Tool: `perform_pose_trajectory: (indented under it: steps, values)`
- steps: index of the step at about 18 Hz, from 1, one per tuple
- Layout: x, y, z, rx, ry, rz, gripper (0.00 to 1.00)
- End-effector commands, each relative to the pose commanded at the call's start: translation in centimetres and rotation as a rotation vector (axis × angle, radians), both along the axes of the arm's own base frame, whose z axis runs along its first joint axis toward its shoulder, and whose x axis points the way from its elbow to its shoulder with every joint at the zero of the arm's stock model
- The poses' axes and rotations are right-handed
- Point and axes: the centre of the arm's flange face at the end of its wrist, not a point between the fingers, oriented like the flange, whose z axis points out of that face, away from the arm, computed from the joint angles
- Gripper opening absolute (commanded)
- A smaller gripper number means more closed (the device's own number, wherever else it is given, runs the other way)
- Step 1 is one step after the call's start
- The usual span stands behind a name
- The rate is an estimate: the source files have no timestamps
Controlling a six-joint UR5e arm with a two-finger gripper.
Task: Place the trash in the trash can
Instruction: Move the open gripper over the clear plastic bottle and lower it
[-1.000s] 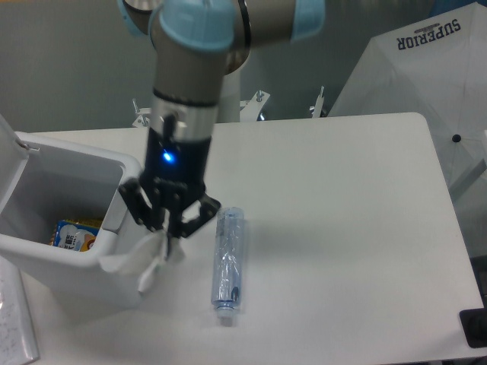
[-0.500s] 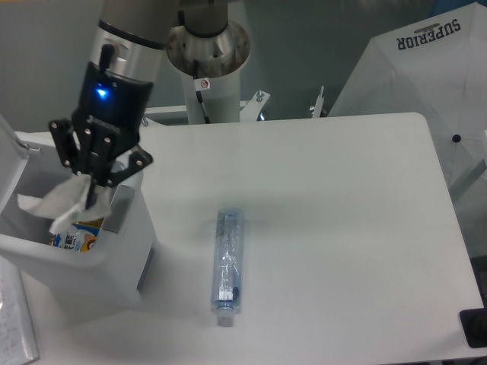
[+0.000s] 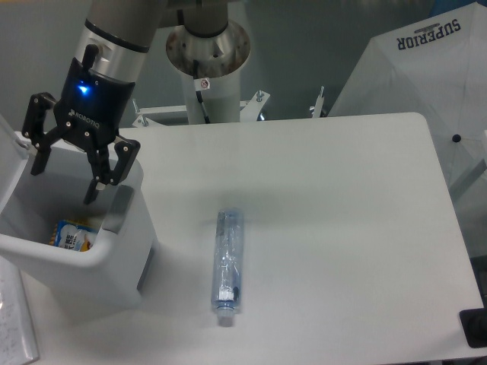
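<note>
White, rounded rectangular plastic trash can (image 3: 114,262) sits at the left edge of a white tabletop (image 3: 327,190). Above its open mouth hangs a black two-finger claw (image 3: 65,176), fingers spread apart and holding nothing. Inside the bin lies a yellow and blue packet (image 3: 72,234). A long, flattened clear bluish plastic bottle (image 3: 227,266) lies on the tabletop, apart from the bin, cap toward the near edge.

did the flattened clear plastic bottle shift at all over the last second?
No. The flattened clear bluish plastic bottle lies at the same spot and angle on the white table, right of the white rectangular bin.
</note>
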Motion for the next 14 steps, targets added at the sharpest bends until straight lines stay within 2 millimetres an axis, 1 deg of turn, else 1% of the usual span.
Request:
perform_pose_trajectory:
  steps: [1,3,4,6,9,11,12,14]
  values:
    - [-1.0,-0.2,-0.2,-0.002,-0.005,0.018,1.00]
    - [-4.9,-1.5,0.1,0.002,-0.022,0.100,1.00]
    - [-6.3,-1.9,0.0,0.001,-0.031,0.131,1.00]
    - [-9.2,-1.8,-1.4,-0.010,-0.060,0.165,1.00]
    - [-13.7,-2.2,-2.6,-0.010,-0.086,0.215,1.00]
    - [-15.6,-1.8,-4.1,-0.025,-0.103,0.227,1.00]
    - [-16.7,-1.6,-5.3,-0.039,-0.115,0.238,1.00]
    - [-18.3,-1.0,-7.9,-0.070,-0.132,0.243,1.00]
